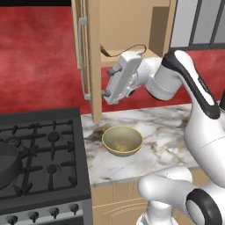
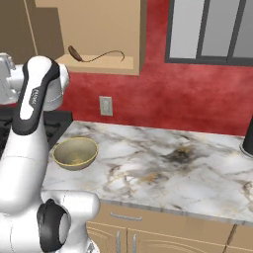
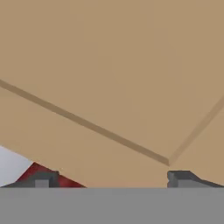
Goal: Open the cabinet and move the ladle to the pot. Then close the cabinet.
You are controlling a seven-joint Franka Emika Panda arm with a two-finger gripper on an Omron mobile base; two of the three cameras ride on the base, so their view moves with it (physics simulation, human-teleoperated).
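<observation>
The cabinet (image 1: pixel 95 52) stands open, its door swung out edge-on with the silver bar handle (image 1: pixel 82 61) on the far side. On the cabinet (image 2: pixel 99 24) shelf lies the slim dark ladle (image 1: pixel 125 48) (image 2: pixel 96 57), scoop end to the left. My gripper (image 1: pixel 107 83) is open with nothing between its fingers, just right of the door's inner face and a little below and in front of the shelf. The hand view has the door's tan recessed panel (image 3: pixel 109 78) very close ahead of the gripper (image 3: pixel 113 179). The dark pot (image 1: pixel 6 162) sits on the stove at the far left.
A yellowish bowl (image 1: pixel 122 140) (image 2: pixel 75 152) rests on the marble counter (image 2: pixel 168 163) beside the black stove (image 1: pixel 48 154). A wall outlet (image 2: pixel 105 105) and a window (image 2: pixel 212 29) are behind. A dark object (image 2: pixel 248 138) stands at the counter's right edge.
</observation>
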